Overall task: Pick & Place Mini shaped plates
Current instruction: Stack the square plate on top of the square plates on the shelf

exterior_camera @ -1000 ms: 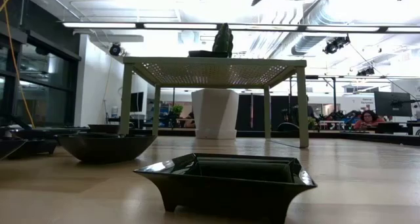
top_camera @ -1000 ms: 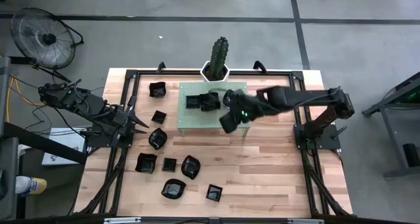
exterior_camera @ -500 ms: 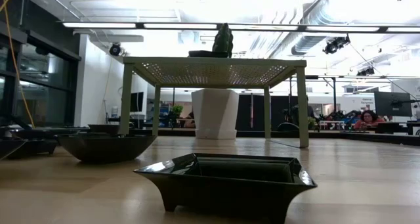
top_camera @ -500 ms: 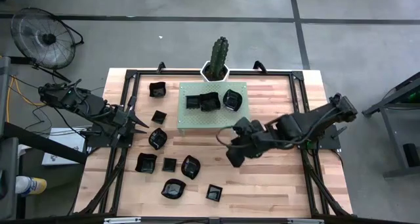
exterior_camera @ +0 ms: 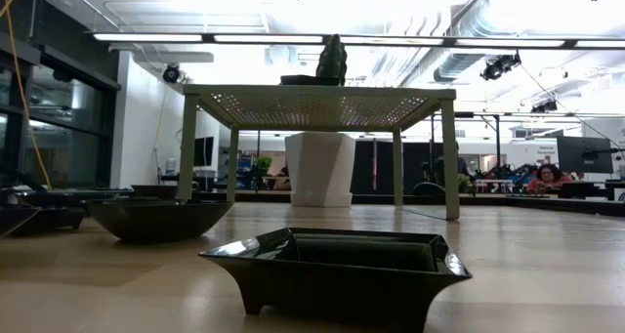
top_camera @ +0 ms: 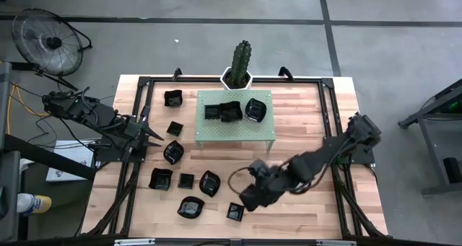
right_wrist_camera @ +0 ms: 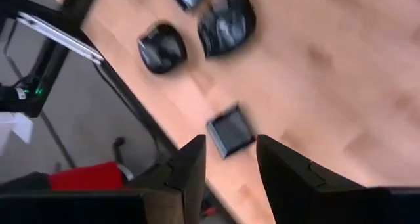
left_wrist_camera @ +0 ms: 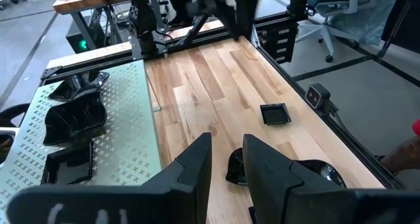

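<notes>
My right end effector (top_camera: pixel 249 197) has swung away from the pale green perforated stand (top_camera: pixel 235 135), where it hovered a second ago, and now hangs well above the front of the tabletop (top_camera: pixel 310 213). Its fingers (right_wrist_camera: pixel 190 168) stand apart with nothing between them, and the small square plate (right_wrist_camera: pixel 230 132) lies just ahead of the gap. In the high view that same plate (top_camera: pixel 234 212) sits near the front edge, just beside my end effector.

Three black plates (top_camera: pixel 231 110) rest on the stand's top, so I judge the last delivery finished and this move the reach for the next pick. Seven more are still spread over the left half of the tabletop, among them a round dish (top_camera: pixel 190 207) and a wavy one (top_camera: pixel 209 182).

My left end effector (top_camera: pixel 153 135) waits by the left rail, its fingers (left_wrist_camera: pixel 190 168) narrowly parted and empty.

Next I need to drop squarely over the square plate's raised rim; it sits close to the edge, so a skewed nudge could push it off
</notes>
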Available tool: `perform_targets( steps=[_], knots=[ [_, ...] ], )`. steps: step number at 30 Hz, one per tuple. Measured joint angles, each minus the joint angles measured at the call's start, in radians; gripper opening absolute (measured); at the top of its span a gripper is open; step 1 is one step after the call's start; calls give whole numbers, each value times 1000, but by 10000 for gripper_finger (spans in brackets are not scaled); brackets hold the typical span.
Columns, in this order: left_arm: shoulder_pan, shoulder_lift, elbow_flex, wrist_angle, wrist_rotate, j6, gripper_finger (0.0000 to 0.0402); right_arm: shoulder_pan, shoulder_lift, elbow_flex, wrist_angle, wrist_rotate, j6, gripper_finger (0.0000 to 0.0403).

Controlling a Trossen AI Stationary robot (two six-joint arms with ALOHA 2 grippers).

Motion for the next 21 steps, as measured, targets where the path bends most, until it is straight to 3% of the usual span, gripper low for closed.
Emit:
perform_targets(
  steps=[7, 10, 21],
  knots=[
    [0, 0, 0, -2, 0, 0, 85, 79, 108, 0, 19, -105, 364, 130],
    [0, 0, 0, -2, 0, 0, 85, 113, 147, 0, 27, -87, 483, 130],
    [0, 0, 0, -2, -9, 0, 85, 142, 294, 0, 202, -82, 569, 130]
  ],
)
